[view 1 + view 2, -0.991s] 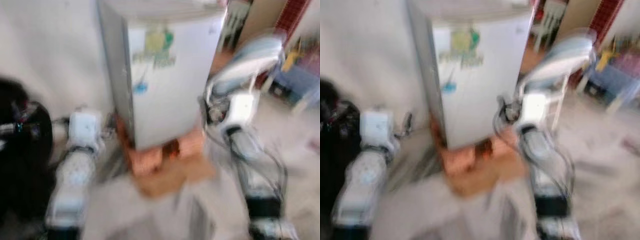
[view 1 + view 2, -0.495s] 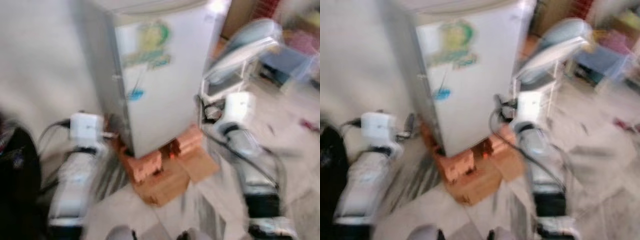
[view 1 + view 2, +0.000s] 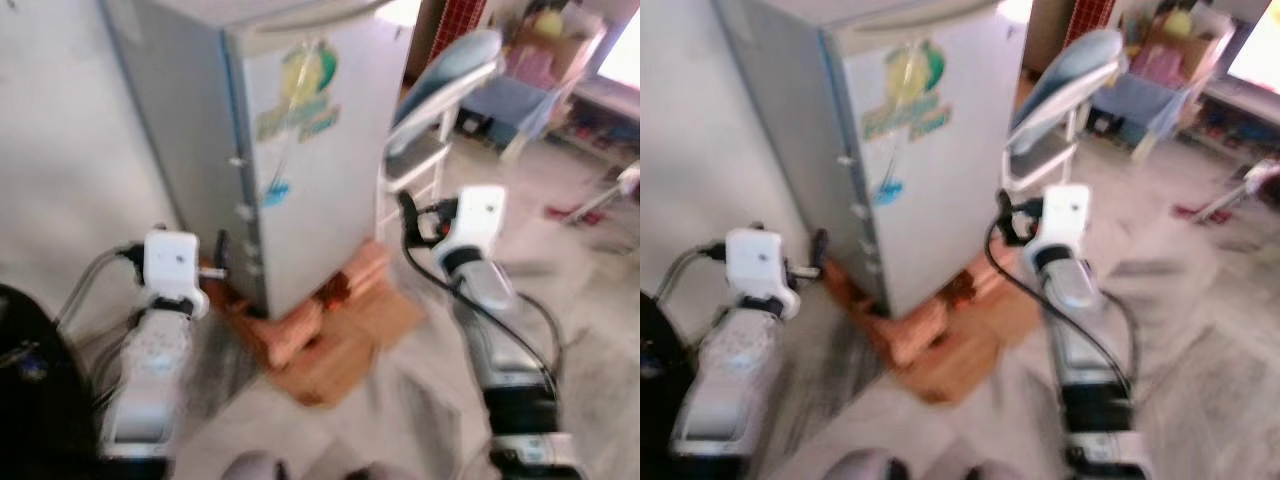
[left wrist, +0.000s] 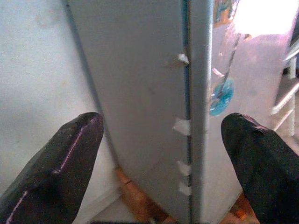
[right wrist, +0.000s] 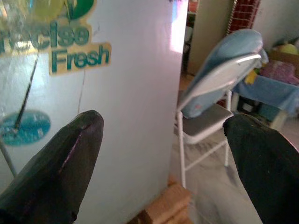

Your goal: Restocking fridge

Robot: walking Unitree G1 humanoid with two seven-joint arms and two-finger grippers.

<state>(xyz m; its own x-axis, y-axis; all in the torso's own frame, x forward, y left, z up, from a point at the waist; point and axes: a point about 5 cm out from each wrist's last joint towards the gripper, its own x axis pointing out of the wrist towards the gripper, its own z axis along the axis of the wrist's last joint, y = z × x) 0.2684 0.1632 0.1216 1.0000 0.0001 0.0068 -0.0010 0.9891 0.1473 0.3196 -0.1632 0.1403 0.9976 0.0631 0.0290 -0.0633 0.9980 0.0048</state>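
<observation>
Left gripper [image 4: 161, 154] spread wide, empty, facing side edge of closed fridge [image 3: 300, 150]. Right gripper [image 5: 163, 158] also wide, empty; fridge door ahead, folding chair [image 5: 219, 88] beside.

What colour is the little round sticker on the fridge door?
The round sticker is blue-teal, on the silver fridge. It shows best in the right wrist view.

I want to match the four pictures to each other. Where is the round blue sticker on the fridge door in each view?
Left eye: blue sticker, centre-left, door's lower half.
Right eye, same place.
Left wrist, right of the door edge.
Right wrist, lower left.
Shared landmark: the fridge.
</observation>
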